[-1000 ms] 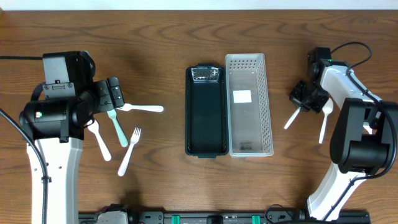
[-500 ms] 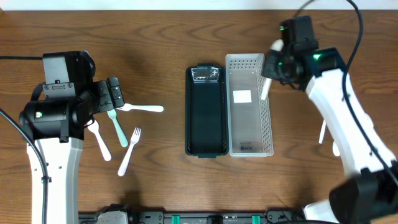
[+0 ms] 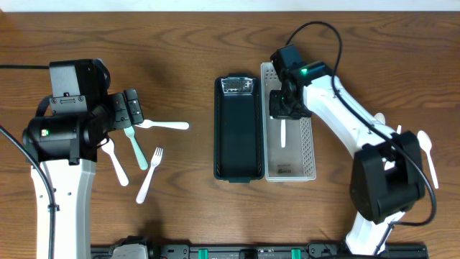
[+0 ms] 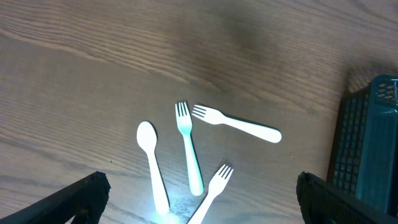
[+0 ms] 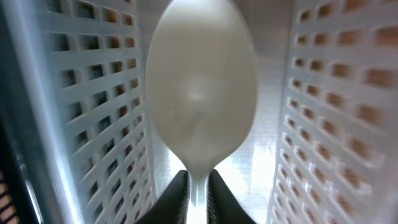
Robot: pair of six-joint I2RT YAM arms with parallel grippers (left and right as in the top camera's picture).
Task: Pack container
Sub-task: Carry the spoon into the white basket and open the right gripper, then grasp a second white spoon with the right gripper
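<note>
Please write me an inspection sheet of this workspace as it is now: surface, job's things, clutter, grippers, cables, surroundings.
surface: wooden table, no spill seen.
job's things: black tray and white basket side by side at centre; basket spoon inside the basket; teal fork, upper white fork, lower white fork and left spoon near the left arm; right spoon at the right edge.
clutter: nothing seen.
grippers: left gripper open, holding nothing; right gripper in the basket, spoon neck between its fingers, grip or release cannot be told.
cables: black cable looping from the right arm.
surroundings: black rail at the near edge.
</note>
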